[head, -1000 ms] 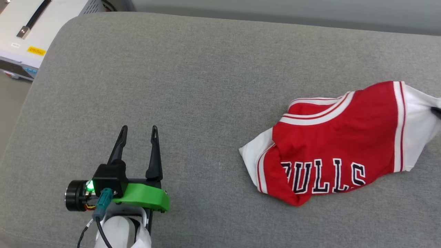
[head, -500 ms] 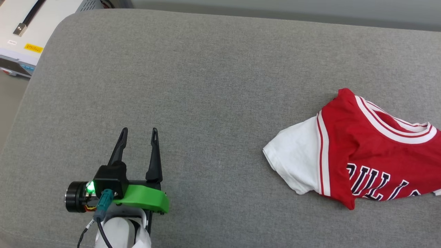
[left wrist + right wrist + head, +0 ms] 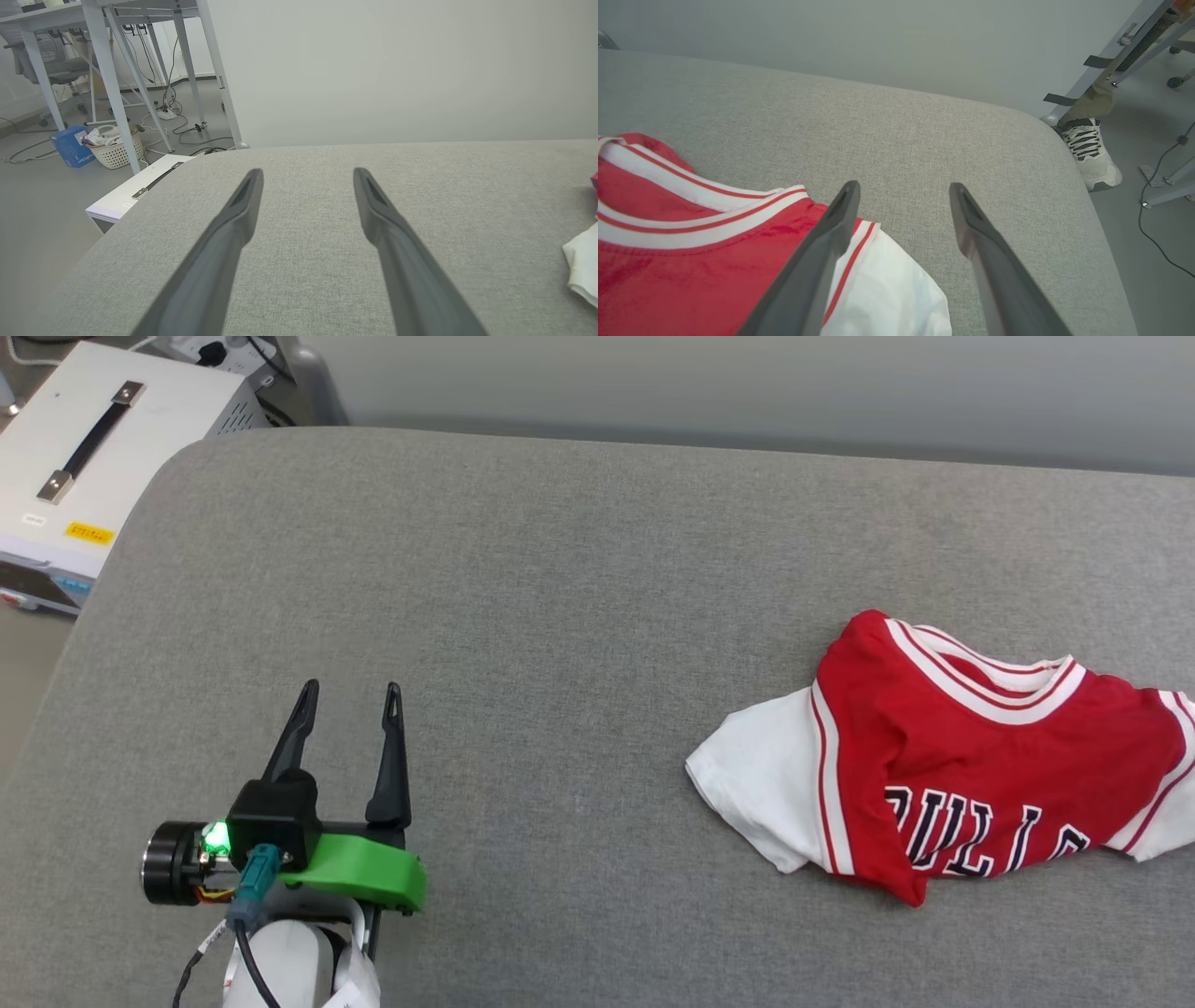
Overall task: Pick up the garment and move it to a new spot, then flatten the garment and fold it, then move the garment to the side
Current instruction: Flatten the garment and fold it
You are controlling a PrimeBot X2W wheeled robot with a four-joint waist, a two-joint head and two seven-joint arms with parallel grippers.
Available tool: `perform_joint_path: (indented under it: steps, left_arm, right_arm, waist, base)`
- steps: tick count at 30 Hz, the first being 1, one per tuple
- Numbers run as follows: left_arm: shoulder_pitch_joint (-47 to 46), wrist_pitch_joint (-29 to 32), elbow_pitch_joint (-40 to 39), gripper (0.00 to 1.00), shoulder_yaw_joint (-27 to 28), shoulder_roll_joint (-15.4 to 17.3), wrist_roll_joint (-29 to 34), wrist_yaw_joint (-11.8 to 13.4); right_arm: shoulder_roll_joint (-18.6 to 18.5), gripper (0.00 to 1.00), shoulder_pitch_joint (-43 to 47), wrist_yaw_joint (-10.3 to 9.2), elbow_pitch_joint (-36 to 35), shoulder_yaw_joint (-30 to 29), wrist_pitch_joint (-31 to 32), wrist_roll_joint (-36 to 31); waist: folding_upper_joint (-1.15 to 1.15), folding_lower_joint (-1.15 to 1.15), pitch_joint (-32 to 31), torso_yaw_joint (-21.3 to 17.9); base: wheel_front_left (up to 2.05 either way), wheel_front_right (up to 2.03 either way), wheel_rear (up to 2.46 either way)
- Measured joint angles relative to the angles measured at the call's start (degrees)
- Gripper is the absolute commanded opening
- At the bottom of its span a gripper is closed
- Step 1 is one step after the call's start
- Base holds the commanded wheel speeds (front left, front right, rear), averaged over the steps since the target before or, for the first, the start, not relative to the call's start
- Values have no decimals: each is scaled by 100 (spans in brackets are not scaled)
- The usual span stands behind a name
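The garment (image 3: 971,775), a red jersey T-shirt with white sleeves and black lettering, lies crumpled on the right part of the grey cushion (image 3: 560,616). Its collar faces the far side and one white sleeve points left. My left gripper (image 3: 350,695) hovers open and empty over the cushion's left front, far from the shirt, whose sleeve shows at the right edge (image 3: 584,268) of the left wrist view. My right gripper (image 3: 901,189) is open above the shirt's right shoulder and white sleeve (image 3: 887,284), holding nothing.
A white equipment box (image 3: 84,467) with a black handle stands beside the cushion's far left corner. A person's shoe (image 3: 1090,154) is on the floor past the cushion's right end, by metal table legs. A laundry basket (image 3: 114,147) sits on the floor at the left.
The shirt went from a bunched, lifted heap to lying on the cushion with its left sleeve spread. The head camera has shifted, showing more of the far side. The left gripper stayed open.
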Motion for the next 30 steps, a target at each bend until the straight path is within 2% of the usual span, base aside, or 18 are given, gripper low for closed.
perform_joint_path:
  steps: [4,7,12,15,19,23,27,30]
  left_arm:
    - [-202,0,52,100,-15,114,25,-146]
    - [-497,0,160,100,-127,243,70,-246]
    - [-1234,0,478,100,-413,459,-20,-412]
    - [-1760,51,786,100,-749,477,-304,-476]
    - [-2685,536,1121,100,-1518,627,-847,-495]
    - [-3590,1404,1432,100,-2531,797,-1577,-495]
    - [-4322,2314,1726,100,-3530,903,-2212,-495]
    - [-4732,3267,1944,100,-4399,925,-2969,-495]
  right_arm:
    - [431,100,-49,0,-136,-653,-338,-697]
    - [832,100,7,-1,-539,-1666,-339,-1421]
    - [1798,100,905,-1,-1959,-3386,-365,-2949]
    - [2461,100,1615,-1,-2775,-3962,-364,-3552]
    - [3073,100,2159,-1,-3571,-4252,-364,-4050]
    - [3370,100,2426,-1,-3920,-4267,-364,-4214]
    - [3519,100,2497,-1,-4012,-4208,-364,-4332]
    - [3526,100,2490,-1,-3995,-4105,-364,-4413]
  waist:
    - [0,0,-126,-136]
    - [0,0,-184,-231]
    - [0,0,-223,-346]
    - [0,0,-201,-364]
    - [0,0,-126,-395]
    - [0,0,-37,-454]
    - [0,0,52,-546]
    - [0,0,128,-644]
  base:
    - [0,0,0]
    - [0,0,0]
    - [0,0,0]
    - [0,0,0]
    - [0,0,0]
    - [0,0,0]
    - [0,0,0]
    - [0,0,0]
